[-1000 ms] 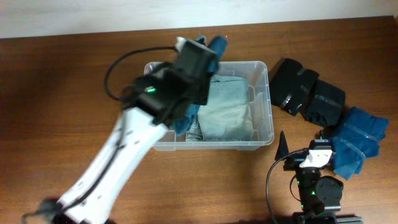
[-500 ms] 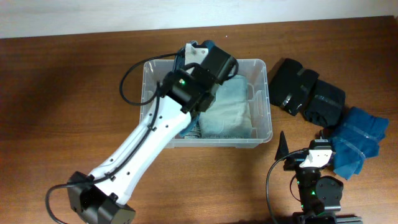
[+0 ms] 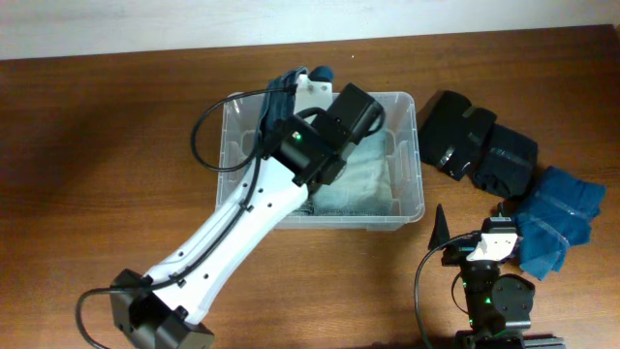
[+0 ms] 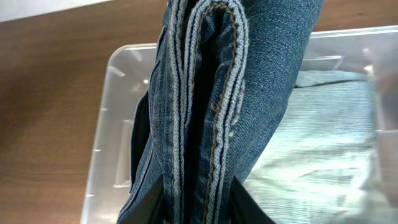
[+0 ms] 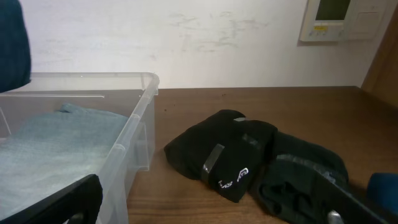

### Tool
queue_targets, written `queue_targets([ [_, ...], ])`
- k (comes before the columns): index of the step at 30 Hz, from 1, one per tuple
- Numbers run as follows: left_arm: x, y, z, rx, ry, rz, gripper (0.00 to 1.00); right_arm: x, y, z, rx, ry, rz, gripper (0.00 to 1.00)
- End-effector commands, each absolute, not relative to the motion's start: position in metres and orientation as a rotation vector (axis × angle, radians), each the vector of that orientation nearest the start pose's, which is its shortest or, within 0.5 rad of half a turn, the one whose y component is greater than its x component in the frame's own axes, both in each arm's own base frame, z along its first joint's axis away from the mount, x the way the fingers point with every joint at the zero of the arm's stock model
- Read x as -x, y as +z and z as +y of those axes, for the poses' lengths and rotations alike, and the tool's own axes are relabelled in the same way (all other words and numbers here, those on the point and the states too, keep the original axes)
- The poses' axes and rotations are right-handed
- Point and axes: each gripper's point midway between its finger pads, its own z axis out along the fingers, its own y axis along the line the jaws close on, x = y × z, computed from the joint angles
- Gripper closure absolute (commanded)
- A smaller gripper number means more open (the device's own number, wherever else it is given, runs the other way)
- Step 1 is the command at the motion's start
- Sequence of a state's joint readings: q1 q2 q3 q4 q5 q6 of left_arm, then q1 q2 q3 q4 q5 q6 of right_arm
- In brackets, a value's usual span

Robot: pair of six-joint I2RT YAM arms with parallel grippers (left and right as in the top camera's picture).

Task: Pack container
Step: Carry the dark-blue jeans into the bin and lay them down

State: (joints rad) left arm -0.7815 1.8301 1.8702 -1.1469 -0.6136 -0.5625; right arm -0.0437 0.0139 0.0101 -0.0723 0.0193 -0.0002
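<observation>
Folded jeans (image 4: 211, 93) are clamped in the left hand (image 4: 199, 208) and held on edge over the far left of the tub (image 3: 412, 208), which stands mid-counter (image 3: 97, 174). A pale garment (image 3: 373, 179) is laid in its right half, and the left half appears open. Black bundles (image 3: 480, 145) and a blue one (image 3: 557, 218) lie unpacked off the right rim, so packing is judged partly done. The right hand (image 5: 208, 186), fingers apart, is parked by the front edge.
</observation>
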Motion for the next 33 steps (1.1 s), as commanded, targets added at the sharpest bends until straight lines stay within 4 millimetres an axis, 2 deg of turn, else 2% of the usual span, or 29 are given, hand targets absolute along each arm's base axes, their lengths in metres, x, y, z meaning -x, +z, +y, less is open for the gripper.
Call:
queue_targets([
  [1, -0.377, 0.288, -0.238, -0.058, 0.220, 2.269, 0.99, -0.246, 0.155, -0.017, -0.069, -0.060, 1.651, 0.02],
  [6, -0.375, 0.323, -0.270, -0.067, -0.025, 2.247, 1.00, -0.246, 0.155, -0.017, -0.069, -0.060, 1.651, 0.02],
  [8, -0.376, 0.332, -0.274, -0.057, -0.059, 2.227, 1.00, -0.246, 0.155, -0.017, -0.069, -0.060, 1.651, 0.02],
  [17, -0.376, 0.330, -0.295, -0.088, -0.175, 2.238, 1.00, -0.246, 0.155, -0.017, -0.069, -0.060, 1.651, 0.02],
  [22, -0.379, 0.335, -0.297, -0.073, -0.183, 2.210, 0.99, -0.246, 0.155, -0.017, -0.069, -0.060, 1.651, 0.02],
  [27, -0.381, 0.329, -0.289, -0.066, -0.116, 2.219, 1.00, -0.246, 0.155, -0.017, -0.069, -0.060, 1.651, 0.01],
  [33, -0.381, 0.297, -0.287, 0.044, -0.059, 2.291, 1.00, -0.246, 0.155, -0.017, -0.069, -0.060, 1.651, 0.02],
])
